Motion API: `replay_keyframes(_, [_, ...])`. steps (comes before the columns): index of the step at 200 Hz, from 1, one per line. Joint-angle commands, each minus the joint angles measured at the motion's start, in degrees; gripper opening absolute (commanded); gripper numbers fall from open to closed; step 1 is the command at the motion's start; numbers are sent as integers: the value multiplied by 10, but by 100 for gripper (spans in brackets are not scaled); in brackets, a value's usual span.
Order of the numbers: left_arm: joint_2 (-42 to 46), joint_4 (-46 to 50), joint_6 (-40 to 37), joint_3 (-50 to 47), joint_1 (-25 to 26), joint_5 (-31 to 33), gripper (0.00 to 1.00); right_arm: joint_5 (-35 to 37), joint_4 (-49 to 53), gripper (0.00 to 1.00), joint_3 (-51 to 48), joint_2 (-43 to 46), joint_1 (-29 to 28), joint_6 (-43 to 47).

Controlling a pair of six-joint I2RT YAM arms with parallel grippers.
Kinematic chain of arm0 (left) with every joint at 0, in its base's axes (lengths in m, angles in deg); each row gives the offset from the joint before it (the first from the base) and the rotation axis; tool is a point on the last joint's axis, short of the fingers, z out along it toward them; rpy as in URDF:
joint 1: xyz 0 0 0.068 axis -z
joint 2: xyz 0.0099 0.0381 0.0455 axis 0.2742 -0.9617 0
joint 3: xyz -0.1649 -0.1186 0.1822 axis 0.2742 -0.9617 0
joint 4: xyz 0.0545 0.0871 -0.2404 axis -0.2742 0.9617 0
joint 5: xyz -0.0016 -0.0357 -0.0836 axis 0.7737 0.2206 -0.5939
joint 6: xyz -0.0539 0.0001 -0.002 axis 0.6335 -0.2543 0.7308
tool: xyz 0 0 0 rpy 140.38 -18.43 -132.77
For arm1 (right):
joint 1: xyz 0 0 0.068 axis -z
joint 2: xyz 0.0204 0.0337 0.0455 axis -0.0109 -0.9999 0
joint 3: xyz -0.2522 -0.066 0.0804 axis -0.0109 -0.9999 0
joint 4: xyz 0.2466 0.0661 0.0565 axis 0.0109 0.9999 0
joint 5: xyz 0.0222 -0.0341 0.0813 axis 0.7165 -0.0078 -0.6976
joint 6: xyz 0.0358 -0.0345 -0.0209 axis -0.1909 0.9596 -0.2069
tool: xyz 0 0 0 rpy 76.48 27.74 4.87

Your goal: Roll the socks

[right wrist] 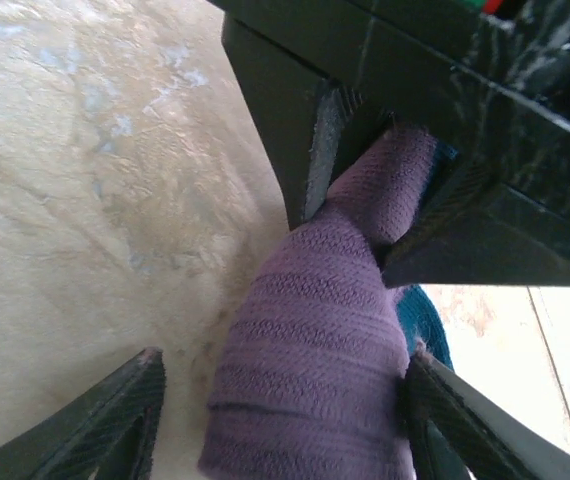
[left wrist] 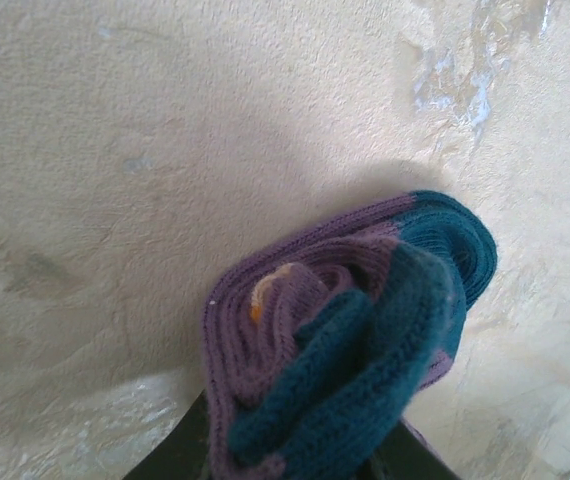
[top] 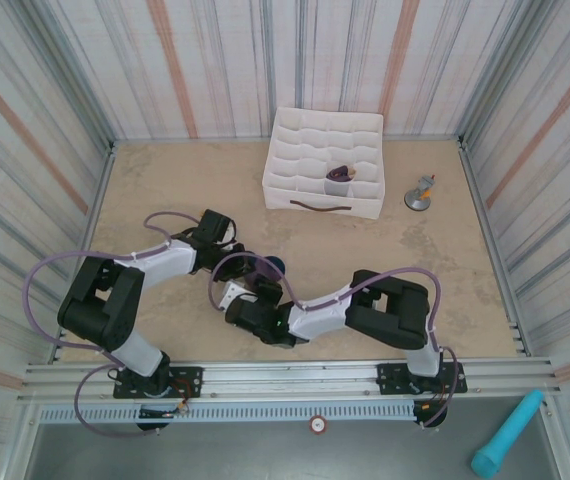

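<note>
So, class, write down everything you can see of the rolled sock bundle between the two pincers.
The sock bundle is ribbed knit, purple with a teal toe end and a speck of orange inside, wound into a loose spiral. The left pincer is clamped on its purple end, close over the beige table. The right pincer stands open round it, touching one side.

Tight spot: the rolled sock (left wrist: 345, 350) is hemmed in by left arm (top: 165, 258) and right arm (top: 325, 305) — table (top: 165, 180) open to the right, box (top: 325, 160) well back.
</note>
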Motion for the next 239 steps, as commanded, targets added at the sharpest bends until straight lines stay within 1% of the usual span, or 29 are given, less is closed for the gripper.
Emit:
replay_keyframes(1, [-1, 59, -15, -6, -3, 11, 17, 2, 8, 57, 5, -21, 12, -2])
replay_keyframes(12, [4, 60, -17, -9, -3, 14, 19, -2, 8, 51, 2, -24, 17, -12])
replay_keyframes(36, [10, 62, -18, -10, -3, 15, 25, -18, 13, 24, -8, -31, 27, -42])
replay_keyframes(44, [9, 65, -18, -9, -5, 16, 29, -24, 15, 14, -12, -31, 30, -53])
replay_keyframes(59, [11, 70, -18, -9, -5, 17, 39, -39, 23, 0, -20, -31, 36, -76])
replay_keyframes(83, [21, 72, -17, -15, -12, 18, 56, -53, 28, 0, -36, -28, 45, -111])
replay_keyframes(113, [46, 71, -20, -27, -35, 15, 67, -61, 28, 0, -58, -22, 55, -135])
replay_keyframes(151, [68, 58, -25, -56, -87, -20, 71, -70, 25, 0, -69, -19, 57, -142])
replay_keyframes(172, [91, 26, -13, -85, -113, -43, 71, -79, 24, 0, -70, -19, 58, -143])
replay_keyframes(197, [114, -1, -1, -108, -134, -64, 72, -102, 21, 0, -74, -15, 59, -143])
replay_keyframes(221, [135, -33, 11, -126, -137, -73, 71, -159, 21, 0, -83, 0, 71, -159])
replay_keyframes(239, [147, -61, 20, -139, -137, -80, 71, -248, 18, 0, -95, 19, 95, -183])
